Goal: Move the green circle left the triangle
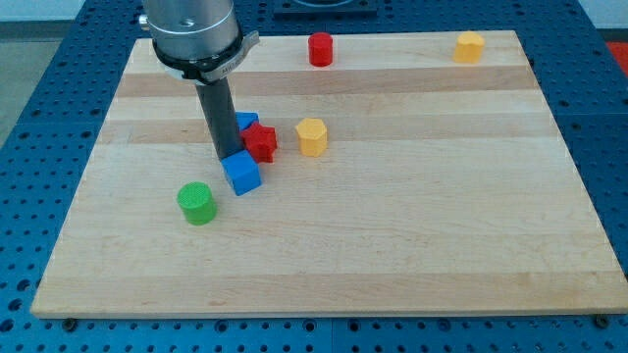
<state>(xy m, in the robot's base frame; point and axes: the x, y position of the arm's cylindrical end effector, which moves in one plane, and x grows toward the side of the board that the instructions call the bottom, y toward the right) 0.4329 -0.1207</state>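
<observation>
The green circle (pixel 196 203), a short cylinder, stands on the wooden board (pixel 392 235) at the lower left. A blue block (pixel 248 122), partly hidden behind the rod, may be the triangle; its shape is not clear. My tip (pixel 225 157) is down on the board, above and right of the green circle and apart from it. It sits right at the upper left edge of a blue cube (pixel 241 174). A red star (pixel 260 142) lies just right of the rod, between the two blue blocks.
A yellow hexagon (pixel 311 136) lies right of the red star. A red cylinder (pixel 321 49) stands at the view's top centre and a yellow block (pixel 470 46) at the top right. The board's edges drop to a blue perforated table.
</observation>
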